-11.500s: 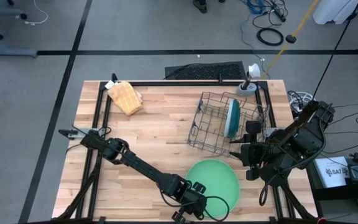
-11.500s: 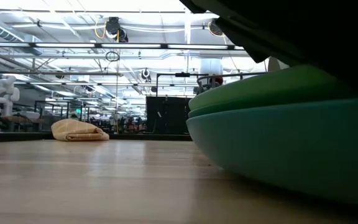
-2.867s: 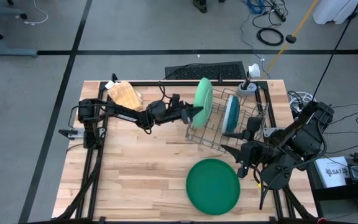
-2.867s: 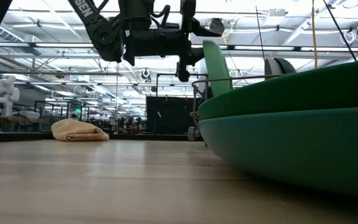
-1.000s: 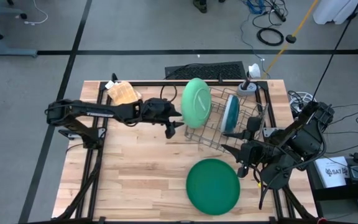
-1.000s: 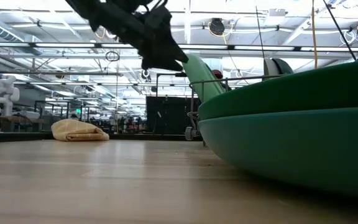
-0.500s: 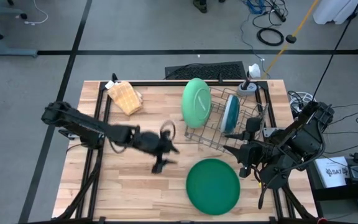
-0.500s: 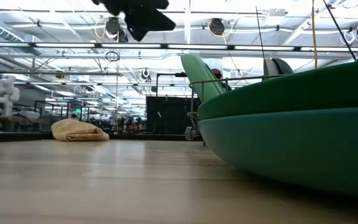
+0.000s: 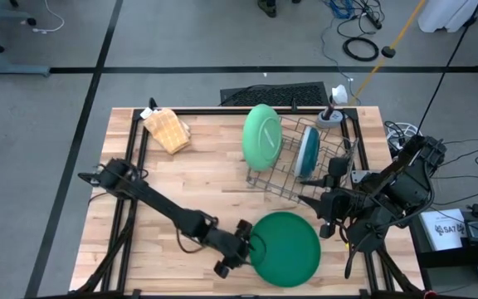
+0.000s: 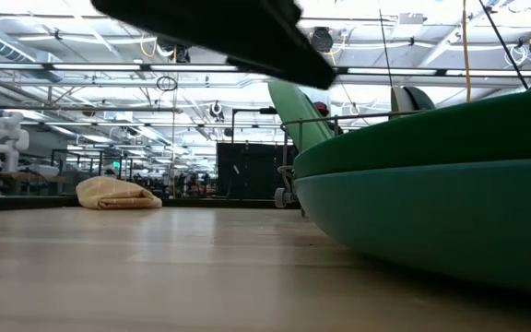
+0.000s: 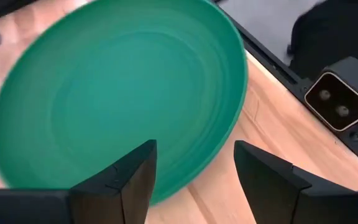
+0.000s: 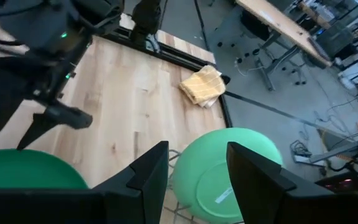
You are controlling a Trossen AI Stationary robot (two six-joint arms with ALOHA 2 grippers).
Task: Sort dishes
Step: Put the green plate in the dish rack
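Light green plate (image 9: 260,137) now released, leaning in wire rack (image 9: 299,170) beside dark teal plate (image 9: 307,154); one dish sorted. Left gripper (image 9: 237,250) swung back from rack, fingers spread, empty, at edge of dark green plate (image 9: 286,248), likely next pick. Right gripper (image 9: 326,218) waits spread, rack just beyond it.

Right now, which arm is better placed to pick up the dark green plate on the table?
Left. The left gripper is open at the edge of the dark green plate, fingers aimed at its rim. The right gripper waits by the rack, open, pointing elsewhere.
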